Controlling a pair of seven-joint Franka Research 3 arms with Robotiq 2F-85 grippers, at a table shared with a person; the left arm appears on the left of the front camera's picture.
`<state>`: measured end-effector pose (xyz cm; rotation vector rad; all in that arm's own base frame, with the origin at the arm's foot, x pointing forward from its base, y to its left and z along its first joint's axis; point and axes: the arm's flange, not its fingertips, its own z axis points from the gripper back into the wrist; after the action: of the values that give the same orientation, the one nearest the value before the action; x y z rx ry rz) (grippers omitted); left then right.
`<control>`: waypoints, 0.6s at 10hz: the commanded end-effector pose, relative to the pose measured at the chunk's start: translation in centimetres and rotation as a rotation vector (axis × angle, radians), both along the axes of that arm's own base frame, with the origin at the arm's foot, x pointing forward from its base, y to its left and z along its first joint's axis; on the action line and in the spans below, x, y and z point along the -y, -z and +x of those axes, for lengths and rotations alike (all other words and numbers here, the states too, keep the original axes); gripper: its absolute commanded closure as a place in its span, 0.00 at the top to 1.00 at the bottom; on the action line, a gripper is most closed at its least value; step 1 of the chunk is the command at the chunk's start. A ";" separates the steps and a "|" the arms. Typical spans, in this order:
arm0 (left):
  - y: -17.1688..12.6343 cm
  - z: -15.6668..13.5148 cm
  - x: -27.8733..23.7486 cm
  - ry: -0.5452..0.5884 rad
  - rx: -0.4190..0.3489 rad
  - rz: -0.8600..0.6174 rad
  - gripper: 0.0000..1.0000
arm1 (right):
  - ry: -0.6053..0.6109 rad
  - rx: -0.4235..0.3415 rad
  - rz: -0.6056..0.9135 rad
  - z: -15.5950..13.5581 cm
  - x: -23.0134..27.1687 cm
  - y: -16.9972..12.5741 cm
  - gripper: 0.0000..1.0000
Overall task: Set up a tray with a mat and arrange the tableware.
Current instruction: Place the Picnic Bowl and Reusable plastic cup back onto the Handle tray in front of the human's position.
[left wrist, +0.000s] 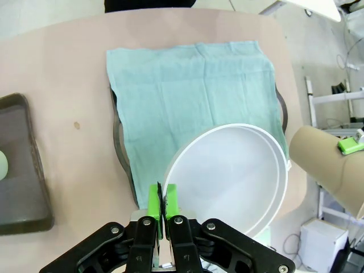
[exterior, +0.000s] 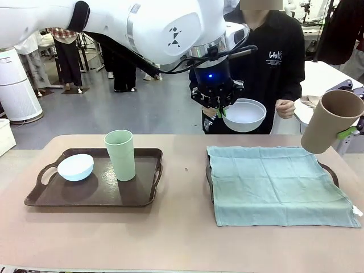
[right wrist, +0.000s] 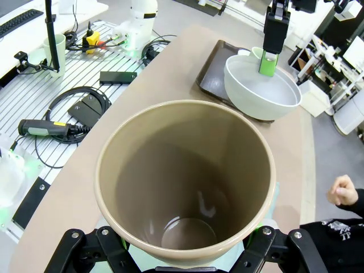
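My left gripper point(exterior: 219, 105) is shut on the rim of the white-grey bowl point(exterior: 244, 115) and holds it in the air above the table. Seen from the left wrist, the green pads point(left wrist: 154, 200) pinch the bowl point(left wrist: 227, 176) over the teal mat point(left wrist: 187, 96). My right gripper point(exterior: 341, 135) is shut on the tan-brown cup point(exterior: 330, 122), which hangs tilted above the mat's point(exterior: 278, 182) right end. The mat covers the right tray point(exterior: 209, 176). The cup's open mouth point(right wrist: 185, 182) shows in the right wrist view. The pale blue bowl point(exterior: 75, 167) and pale green cup point(exterior: 120, 154) stand on the left tray point(exterior: 94, 193).
A person in a black top point(exterior: 273, 62) stands at the far side with one hand point(exterior: 285, 108) closed near the bowl. Off the table's near edge lie cables and a handheld controller point(right wrist: 45, 129) on a slatted surface. Bare tabletop point(exterior: 182, 222) lies between the trays.
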<state>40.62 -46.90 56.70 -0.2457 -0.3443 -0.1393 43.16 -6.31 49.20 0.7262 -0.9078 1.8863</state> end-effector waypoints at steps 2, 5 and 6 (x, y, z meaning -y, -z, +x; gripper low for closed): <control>-0.2 -0.3 -0.2 -0.006 0.001 0.005 0.00 | -0.002 0.003 -0.006 0.3 0.0 -0.3 0.10; 5.1 2.0 1.8 0.009 -0.051 0.039 0.04 | -0.025 -0.039 0.090 2.4 1.1 4.0 0.87; 6.8 2.4 2.7 0.016 -0.021 0.071 0.04 | -0.018 -0.081 0.116 3.4 1.4 6.3 0.87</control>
<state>42.40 -48.19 50.87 -0.2015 -0.2856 -0.1565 44.68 -7.17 44.45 0.8146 -0.9244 1.8397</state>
